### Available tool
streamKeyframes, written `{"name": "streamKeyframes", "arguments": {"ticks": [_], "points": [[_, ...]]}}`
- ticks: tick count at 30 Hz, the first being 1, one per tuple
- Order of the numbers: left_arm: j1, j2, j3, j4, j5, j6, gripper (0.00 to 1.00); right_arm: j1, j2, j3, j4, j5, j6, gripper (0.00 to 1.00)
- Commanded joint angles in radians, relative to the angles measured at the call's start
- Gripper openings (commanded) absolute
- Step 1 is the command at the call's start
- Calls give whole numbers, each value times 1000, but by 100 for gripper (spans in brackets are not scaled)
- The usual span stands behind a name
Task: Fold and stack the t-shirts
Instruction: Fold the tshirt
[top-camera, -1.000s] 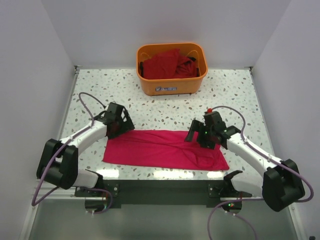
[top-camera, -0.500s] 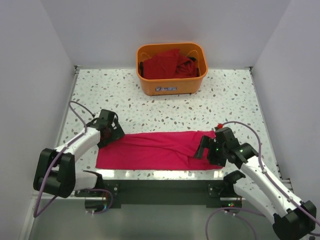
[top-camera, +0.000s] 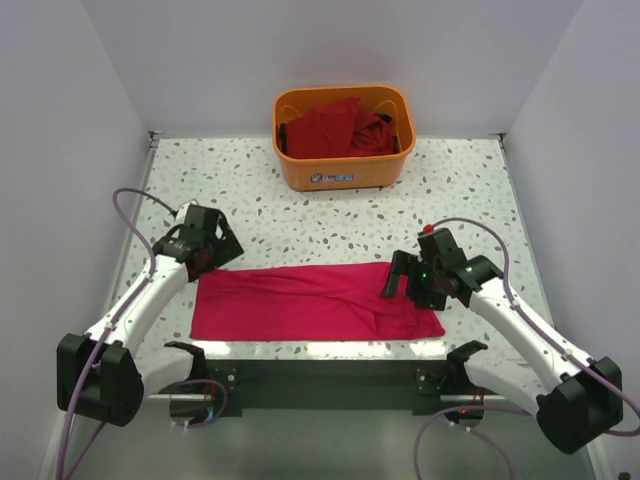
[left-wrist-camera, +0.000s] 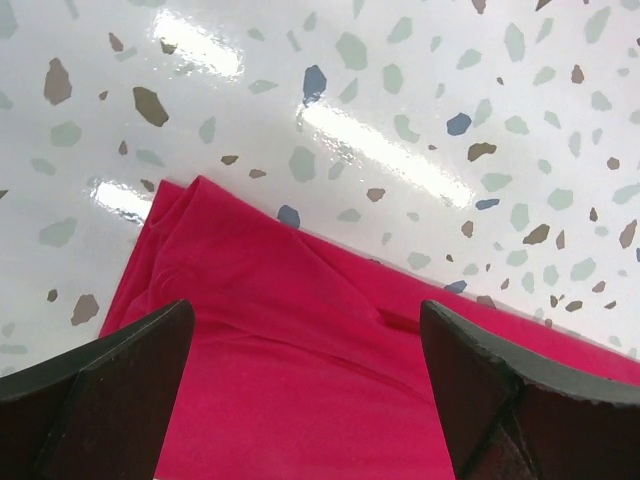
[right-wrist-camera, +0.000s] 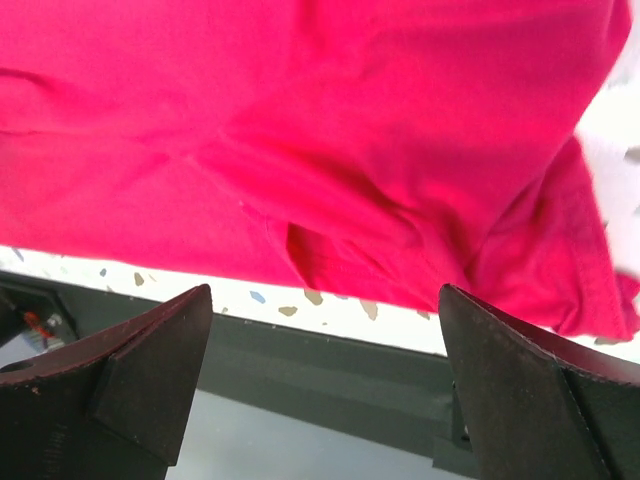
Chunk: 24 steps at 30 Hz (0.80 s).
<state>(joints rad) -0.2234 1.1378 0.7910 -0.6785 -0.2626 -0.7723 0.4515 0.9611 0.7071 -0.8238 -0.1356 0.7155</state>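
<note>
Top external view shows my counter (top-camera: 300, 215), white with little spots. A bright pink shirt (top-camera: 315, 300) lies flat on it at 6 o'clock, close to the near edge. It stretches long from 9 o'clock to 3 o'clock. It has soft wrinkles, and most of them are at its 3 o'clock end.

My left claw (top-camera: 212, 258) hangs over the far corner of the pink shirt at the 9 o'clock end. It is spread wide and has nothing in it. My right claw (top-camera: 400, 284) hangs over the 3 o'clock end of the pink shirt. It is spread wide too, and it has nothing in it.

At 12 o'clock, well apart from the pink shirt, stands an orange basket (top-camera: 343, 172). Dark red shirts (top-camera: 330, 128) lie bunched up inside it.

My left wrist view looks down at a corner of the pink shirt. The corner pokes toward 11 o'clock, with spotted counter all around it at the top. Pink cloth shows in the wide gap of my left claw, with one small crease near the middle.

My right wrist view is full of pink cloth at 12 o'clock. The cloth has a thick folded edge at 3 o'clock. At 6 o'clock I see the near edge of the counter and a dark bar (right-wrist-camera: 330, 355) just past it.

Neither claw touches the cloth.
</note>
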Motion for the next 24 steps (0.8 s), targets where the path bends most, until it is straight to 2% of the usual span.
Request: {"name": "streamKeyframes", "arguments": {"ticks": [1, 7, 11, 13, 19, 24], "points": [[4, 20, 5, 29, 45, 42, 100, 4, 48, 61, 29, 44, -77, 99], [1, 141, -88, 201, 216, 53, 100, 9, 148, -17, 182, -13, -31, 99], [-11, 212, -154, 252, 218, 33, 100, 7, 284, -37, 242, 43, -4, 99], [-16, 234, -164, 252, 224, 25, 100, 6, 402, -15, 277, 89, -1, 99], [-97, 198, -234, 238, 214, -73, 100, -45, 724, 172, 310, 133, -97, 99], [-166, 132, -317, 208, 241, -185, 100, -92, 872, 366, 364, 123, -284, 99]]}}
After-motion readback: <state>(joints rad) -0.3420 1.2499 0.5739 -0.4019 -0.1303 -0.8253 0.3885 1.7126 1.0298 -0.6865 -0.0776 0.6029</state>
